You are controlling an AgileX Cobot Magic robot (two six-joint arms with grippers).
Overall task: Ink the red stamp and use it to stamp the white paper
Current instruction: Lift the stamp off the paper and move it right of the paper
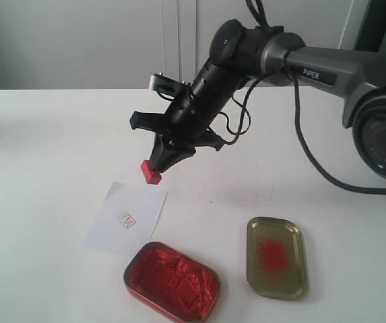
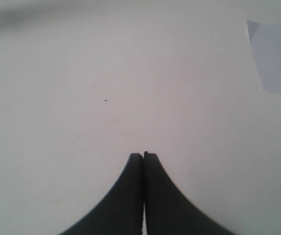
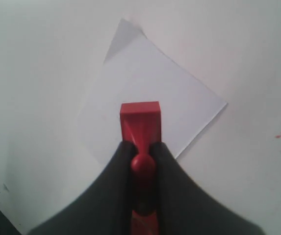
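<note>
- Red stamp (image 1: 151, 173): clamped by its handle in right claw (image 1: 157, 161), off the worktop (image 1: 44, 148), above white paper (image 1: 126, 217).
- Left claw (image 2: 143, 155): pressed together, empty.

The exterior view looks down obliquely across the bench (image 1: 44, 155) toward the wall (image 1: 78, 40). The left wrist view looks past the left tool (image 2: 143, 155) at the bench, the white paper (image 2: 275, 56) at its frame's edge; the right wrist view hangs close above that paper, all three sharing it
</note>
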